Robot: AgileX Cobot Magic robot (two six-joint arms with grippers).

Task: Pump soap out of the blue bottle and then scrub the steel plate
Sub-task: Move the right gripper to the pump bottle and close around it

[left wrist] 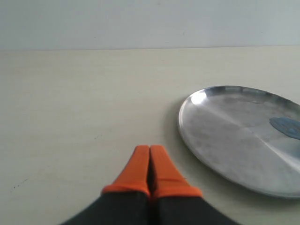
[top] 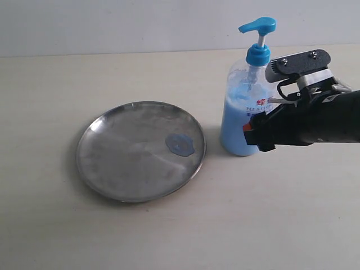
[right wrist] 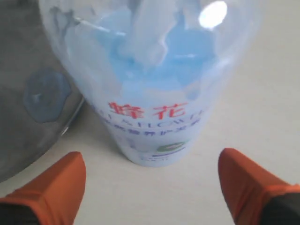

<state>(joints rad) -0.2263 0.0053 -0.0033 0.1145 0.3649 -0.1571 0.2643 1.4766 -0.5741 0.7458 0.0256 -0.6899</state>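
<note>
On the plate lies soap (pumping seems done); right gripper spread, facing bottle; left gripper, pressed together, should scrub next.

The blue bottle carries the red characters 蜂花 on its front; the smaller print beneath is too blurred to read.

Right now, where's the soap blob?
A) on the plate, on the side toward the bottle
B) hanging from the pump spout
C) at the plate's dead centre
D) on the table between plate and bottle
A. The pale blue soap blob lies inside the plate, close to the rim that faces the bottle.
</note>
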